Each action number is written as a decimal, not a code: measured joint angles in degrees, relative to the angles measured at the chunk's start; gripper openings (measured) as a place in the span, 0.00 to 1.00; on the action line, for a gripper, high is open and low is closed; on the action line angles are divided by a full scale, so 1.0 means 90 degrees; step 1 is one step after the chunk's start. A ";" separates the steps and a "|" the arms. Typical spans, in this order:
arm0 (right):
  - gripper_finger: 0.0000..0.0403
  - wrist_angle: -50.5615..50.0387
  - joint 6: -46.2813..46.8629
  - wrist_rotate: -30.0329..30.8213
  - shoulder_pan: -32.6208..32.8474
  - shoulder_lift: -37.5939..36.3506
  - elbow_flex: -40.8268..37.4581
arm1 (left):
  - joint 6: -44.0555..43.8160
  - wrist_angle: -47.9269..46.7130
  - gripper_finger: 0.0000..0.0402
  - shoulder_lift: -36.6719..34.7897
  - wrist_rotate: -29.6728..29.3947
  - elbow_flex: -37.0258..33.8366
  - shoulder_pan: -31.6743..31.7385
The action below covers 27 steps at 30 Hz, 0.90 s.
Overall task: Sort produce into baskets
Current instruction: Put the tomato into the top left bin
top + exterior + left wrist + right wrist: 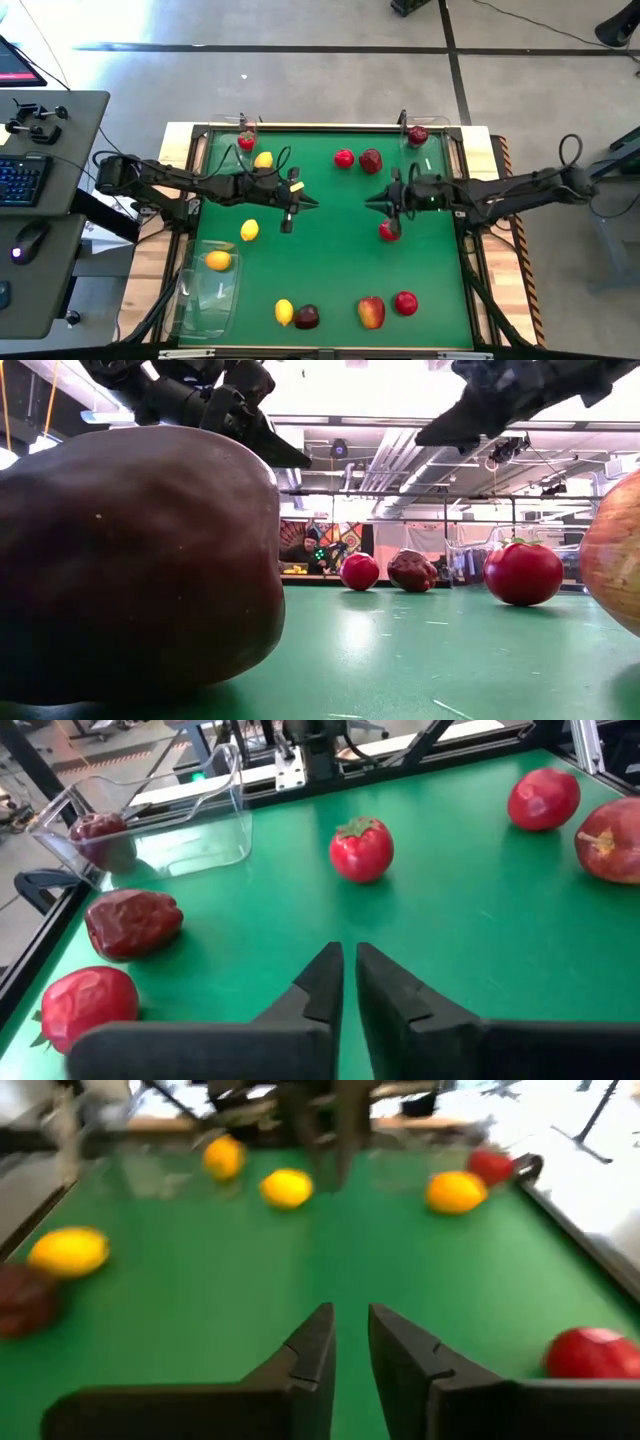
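Arms: two dark, jointed, slim, one from 9 o'clock, one from 3 o'clock
Cables: black, looping over each arm
Left gripper (349, 982): matte black, wedge-shaped fingers tapering to points
Right gripper (349, 1342): same black tapered fingers

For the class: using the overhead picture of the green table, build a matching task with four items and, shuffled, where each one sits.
Items:
1. lemon
2. dark apple
3. left gripper
4. strawberry

Places:
A. inside the far left tray
B. over the table's middle, holding nothing
C. inside the near left tray
D. on the mat at the near edge, beside a lemon

Pairs: 1-C, 2-D, 3-B, 4-A
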 joint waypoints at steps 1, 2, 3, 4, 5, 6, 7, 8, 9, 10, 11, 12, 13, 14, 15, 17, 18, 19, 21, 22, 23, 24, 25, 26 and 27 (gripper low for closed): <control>0.16 -0.0126 0.0065 0.0015 0.0140 0.0000 0.0000 | 0.0045 0.0009 0.02 0.0019 0.0005 0.0000 0.0000; 0.18 -0.0247 0.0129 0.0022 0.0268 0.0000 0.0000 | 0.0119 0.0023 0.01 0.0063 0.0009 0.0000 0.0000; 0.21 -0.0349 0.0245 0.0023 0.0399 0.0000 0.0000 | 0.0172 0.0081 0.01 0.0113 0.0030 0.0000 0.0000; 0.24 -0.0454 0.0370 0.0031 0.0524 0.0000 0.0000 | 0.0229 0.0119 0.01 0.0167 0.0034 0.0000 0.0000; 0.26 -0.0558 0.0515 0.0088 0.0652 0.0000 0.0000 | 0.0266 0.0149 0.01 0.0227 0.0038 0.0000 0.0000; 0.29 -0.0637 0.0669 0.0204 0.0785 0.0000 0.0000 | 0.0267 0.0192 0.01 0.0292 0.0040 0.0000 0.0000; 0.33 -0.0721 0.0789 0.0378 0.0929 0.0000 0.0000 | 0.0267 0.0242 0.02 0.0362 0.0045 0.0000 0.0000; 0.36 -0.0850 0.0904 0.0588 0.1077 0.0000 0.0000 | 0.0264 0.0278 0.02 0.0418 0.0046 0.0000 0.0000; 0.39 -0.0995 0.1041 0.0825 0.1216 0.0000 0.0000 | 0.0260 0.0297 0.02 0.0468 0.0046 -0.0003 -0.0002; 0.42 -0.1164 0.1221 0.1050 0.1361 0.0000 0.0000 | 0.0259 0.0365 0.02 0.0527 0.0047 -0.0005 -0.0002; 0.46 -0.1349 0.1430 0.1241 0.1489 0.0000 0.0000 | 0.0256 0.0422 0.02 0.0573 0.0050 -0.0002 -0.0006; 0.49 -0.1527 0.1698 0.1410 0.1611 0.0000 0.0000 | 0.0234 0.0405 0.02 0.0604 0.0073 -0.0005 -0.0015; 0.52 -0.1691 0.1997 0.1537 0.1733 0.0000 0.0000 | 0.0216 0.0425 0.02 0.0640 0.0122 -0.0005 -0.0017; 0.55 -0.1846 0.2318 0.1641 0.1831 0.0000 0.0000 | 0.0215 0.0465 0.02 0.0673 0.0162 -0.0005 -0.0022; 0.57 -0.2012 0.2653 0.1733 0.1921 0.0000 0.0000 | 0.0215 0.0496 0.02 0.0694 0.0207 -0.0005 -0.0026; 0.62 -0.2280 0.3261 0.1833 0.2074 0.0000 0.0000 | 0.0212 0.0609 0.02 0.0736 0.0245 -0.0005 -0.0027; 0.64 -0.2403 0.3503 0.1851 0.2144 0.0000 0.0000 | 0.0211 0.0630 0.03 0.0738 0.0245 -0.0005 -0.0027; 0.67 -0.2509 0.3713 0.1858 0.2208 0.0000 0.0000 | 0.0211 0.0655 0.03 0.0738 0.0245 -0.0005 -0.0027; 0.71 -0.2626 0.4005 0.1857 0.2302 0.0000 0.0000 | 0.0206 0.0708 0.05 0.0738 0.0245 -0.0002 -0.0027; 0.72 -0.2670 0.4109 0.1857 0.2346 0.0000 0.0000 | 0.0203 0.0714 0.06 0.0738 0.0245 -0.0002 -0.0027; 0.74 -0.2688 0.4187 0.1862 0.2384 0.0000 0.0000 | 0.0162 0.0722 0.07 0.0738 0.0245 -0.0002 -0.0027; 0.76 -0.2717 0.4248 0.1888 0.2412 0.0000 0.0000 | 0.0106 0.0738 0.09 0.0740 0.0258 -0.0002 -0.0027; 0.77 -0.2760 0.4274 0.1927 0.2437 0.0000 0.0000 | 0.0051 0.0752 0.10 0.0740 0.0274 -0.0002 -0.0027; 0.78 -0.2819 0.4339 0.1956 0.2446 0.0000 0.0000 | -0.0002 0.0755 0.12 0.0740 0.0288 -0.0002 -0.0027; 0.80 -0.2887 0.4410 0.1965 0.2447 0.0000 0.0000 | -0.0037 0.0753 0.13 0.0740 0.0289 -0.0002 -0.0027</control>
